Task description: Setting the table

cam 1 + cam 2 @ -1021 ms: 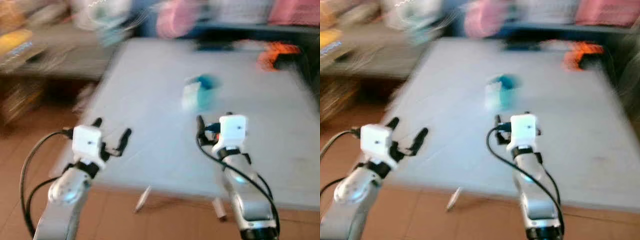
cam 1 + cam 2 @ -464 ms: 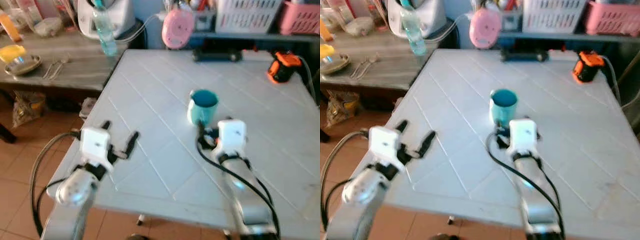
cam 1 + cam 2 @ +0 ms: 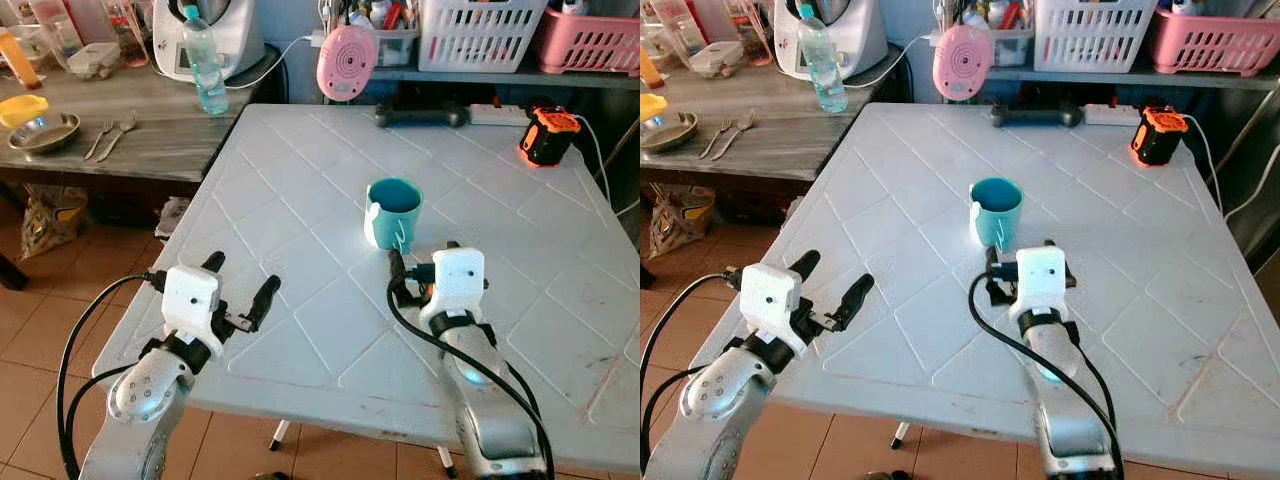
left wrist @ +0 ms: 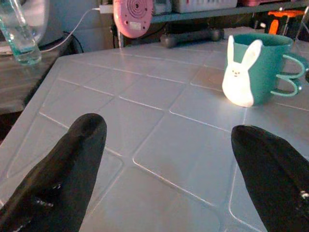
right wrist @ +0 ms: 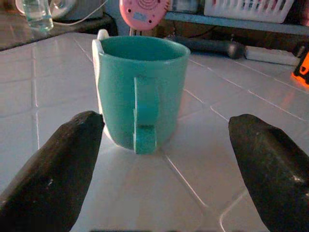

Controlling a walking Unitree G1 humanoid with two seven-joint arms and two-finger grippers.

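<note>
**Teal mug stands ahead of the spread right gripper**

Nearest, the left gripper [image 3: 238,290] hovers over the near left edge of the white table [image 3: 300,200], its two black fingers set wide apart with nothing between them. The right gripper [image 5: 159,159] sits low over the table, its fingers likewise spread wide and empty, aimed straight at the teal mug [image 3: 393,213] just beyond.

The mug stands upright near the table's middle, its handle [image 5: 145,116] facing the right gripper and a white rabbit figure [image 4: 240,72] on its side. It looks rigid, glazed and likely slippery, breakable if knocked over, and light while empty. A grip across the body, fingers straddling the handle, seems safest.

Farther off, forks [image 3: 110,135] and a bowl [image 3: 42,132] rest on the side counter [image 3: 150,150].
</note>
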